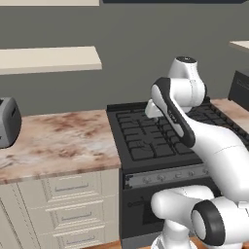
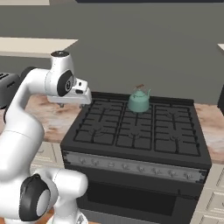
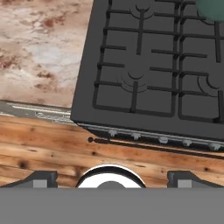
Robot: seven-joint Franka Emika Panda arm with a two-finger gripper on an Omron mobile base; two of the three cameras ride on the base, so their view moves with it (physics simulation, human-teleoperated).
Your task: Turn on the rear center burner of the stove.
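The stove (image 2: 135,131) is a wide black gas range with a grid of grates (image 1: 146,141). A grey strip of small knobs (image 2: 131,168) runs along its front above the dark oven door (image 2: 127,197). A teal kettle (image 2: 139,101) stands at the rear center, hiding that burner's head; no flame shows anywhere. My gripper (image 2: 61,105) hangs open and empty, pointing down over the stove's front left corner. In the hand view the gripper (image 3: 112,177) looks down on the front left burner (image 3: 134,78), the knobs (image 3: 162,140) and the kettle's edge (image 3: 213,8).
A marble counter (image 1: 58,136) with a grey toaster (image 1: 7,121) lies left of the stove, above cream drawers (image 1: 73,194). More counter (image 2: 214,127) and a dark appliance (image 1: 239,87) are to the right. A shelf (image 1: 48,58) hangs on the wall. The floor (image 3: 43,148) is wood.
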